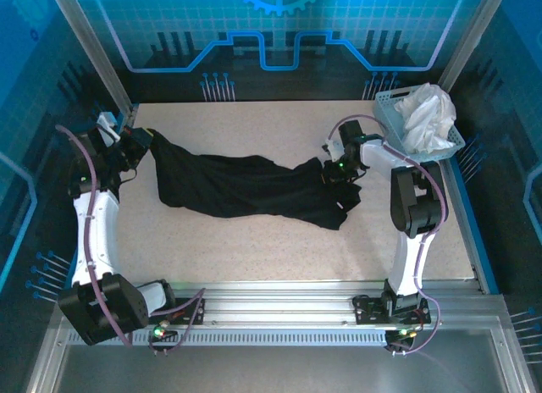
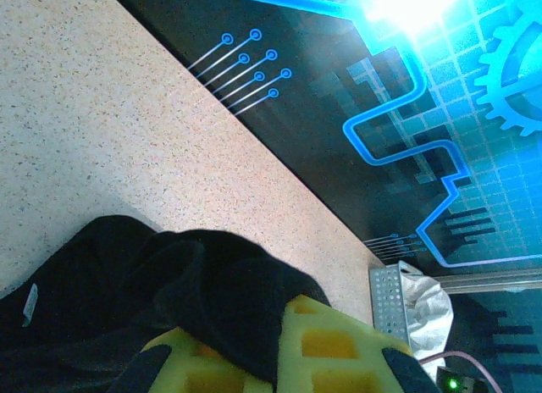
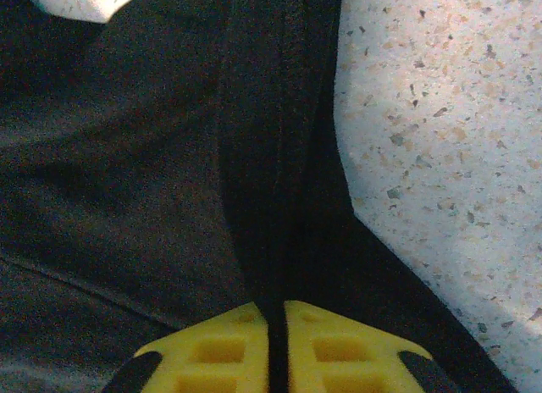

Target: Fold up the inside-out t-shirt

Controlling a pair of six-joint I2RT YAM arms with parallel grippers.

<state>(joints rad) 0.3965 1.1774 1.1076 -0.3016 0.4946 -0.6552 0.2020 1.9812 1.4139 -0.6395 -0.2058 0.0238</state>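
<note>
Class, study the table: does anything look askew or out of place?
The black t-shirt is bunched into a crumpled, twisted strip, pinched near each end by the left gripper and right gripper, not spread flat.

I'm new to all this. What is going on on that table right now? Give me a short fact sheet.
garment: black t-shirt, bunched, stretched across the table
left fingers: shut on the shirt's left end
right fingers: shut on its right end, along a seam
far right corner: basket holding a white plastic bag
folding: not yet done
</note>
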